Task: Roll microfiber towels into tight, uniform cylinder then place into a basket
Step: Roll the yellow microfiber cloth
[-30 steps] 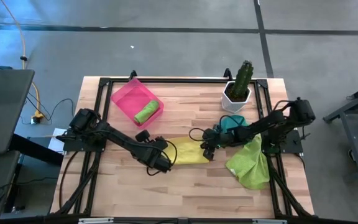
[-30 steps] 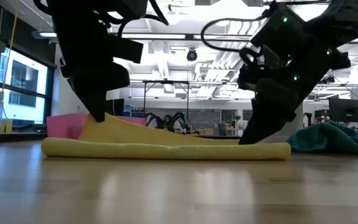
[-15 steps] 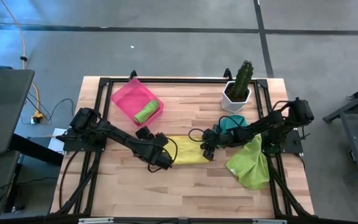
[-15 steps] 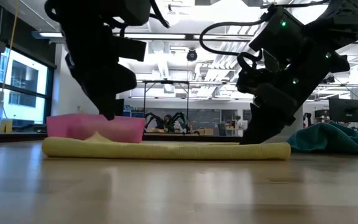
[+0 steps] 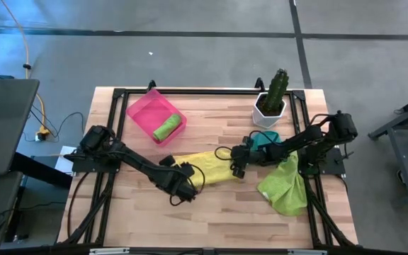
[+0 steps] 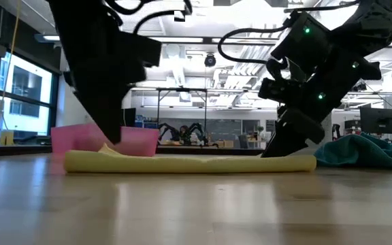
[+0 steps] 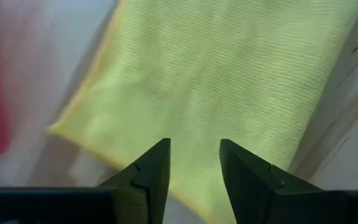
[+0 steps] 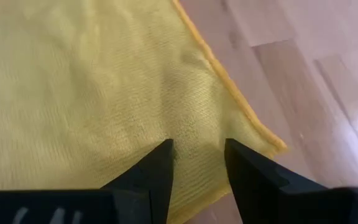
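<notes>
The yellow towel (image 5: 207,170) lies flat at the table's middle, its near edge folded. My left gripper (image 5: 188,180) stands open over the towel's left part (image 7: 216,74), pointing steeply down. My right gripper (image 5: 236,168) is open at the towel's right edge (image 8: 241,106). A lime green towel roll (image 5: 165,129) lies in the pink basket (image 5: 139,108). A teal towel (image 5: 263,139) and a loose lime green towel (image 5: 285,185) lie crumpled at the right. My left gripper's open fingertips (image 7: 157,158) hang low over the yellow towel near its left edge; whether they touch the cloth I cannot tell. My right gripper sets its open fingertips (image 8: 160,158) down on the towel's flat part near the right edge (image 8: 194,134), slanting down from the table's right; the cloth lies on the table.
A white pot with a green cactus (image 5: 270,103) stands at the far right, just beyond the teal towel. The basket sits at the far left. Bare wood lies along the near edge (image 5: 211,219).
My left gripper has let go of the yellow towel's left far edge, which it held raised; that edge has dropped flat on the table. The gripper rose a little, then came down again over the towel. My right gripper has rolled at the wrist and stayed in place.
</notes>
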You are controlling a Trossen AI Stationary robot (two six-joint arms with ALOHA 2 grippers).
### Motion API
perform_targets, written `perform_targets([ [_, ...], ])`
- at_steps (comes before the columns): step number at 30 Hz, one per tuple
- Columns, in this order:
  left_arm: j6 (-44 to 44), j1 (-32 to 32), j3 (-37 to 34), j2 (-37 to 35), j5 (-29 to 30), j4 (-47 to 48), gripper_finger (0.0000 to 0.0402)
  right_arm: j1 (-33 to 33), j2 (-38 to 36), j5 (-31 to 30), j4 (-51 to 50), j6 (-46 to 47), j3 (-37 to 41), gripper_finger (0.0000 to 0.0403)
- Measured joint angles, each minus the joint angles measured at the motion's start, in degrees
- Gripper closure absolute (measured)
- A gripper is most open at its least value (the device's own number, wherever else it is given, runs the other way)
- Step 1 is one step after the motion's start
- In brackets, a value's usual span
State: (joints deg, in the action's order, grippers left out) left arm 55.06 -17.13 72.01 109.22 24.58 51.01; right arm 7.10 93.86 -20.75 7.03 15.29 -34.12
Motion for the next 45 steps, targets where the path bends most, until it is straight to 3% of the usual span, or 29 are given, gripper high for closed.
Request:
perform_targets([
  [5,0.27,-0.98,-0.01,3.18,-2.03,-3.35,0.0279,1.42,-3.81,0.69,-2.45,4.08,-1.4,0.0265],
  [10,0.24,-1.48,0.15,5.25,-2.64,-4.76,0.0281,5.14,-6.71,9.43,-4.49,15.38,-3.07,0.0265],
  [13,0.5,-1.51,0.22,5.6,-2.5,-5.02,0.0281,8.8,-5.61,10.65,-4.11,21.88,-3.04,0.0265],
  [19,4.83,-1.57,0.45,5.58,-7.13,-11.74,0.0281,14.26,-1.82,1.01,-6.44,26.77,-2.85,0.0265],
  [25,5.65,-3.42,0.35,5.96,-15.43,-27.87,0.0281,12.73,0.12,-6.43,-9.12,22.55,-2.9,0.0265],
  [31,-7.49,-4.81,0.34,6.11,-16.19,-47.12,0.0281,7.85,0.42,-15.47,-7.87,8.65,-2.88,0.0265],
  [36,-17.18,-4.39,0.37,6.07,-15.22,-53.4,0.0281,4.54,0.39,-18.05,-3.85,1.34,-2.89,0.0265],
  [39,-20.39,-3.97,0.4,6.05,-15.09,-51.78,0.0281,4.27,-0.57,-13.6,-2.47,3.43,-2.9,0.0265],
  [45,-22.96,-2.91,0.43,6.0,-15.15,-39.45,0.0281,9.37,-2.4,3.85,-0.86,10.39,-2.9,0.0265],
])
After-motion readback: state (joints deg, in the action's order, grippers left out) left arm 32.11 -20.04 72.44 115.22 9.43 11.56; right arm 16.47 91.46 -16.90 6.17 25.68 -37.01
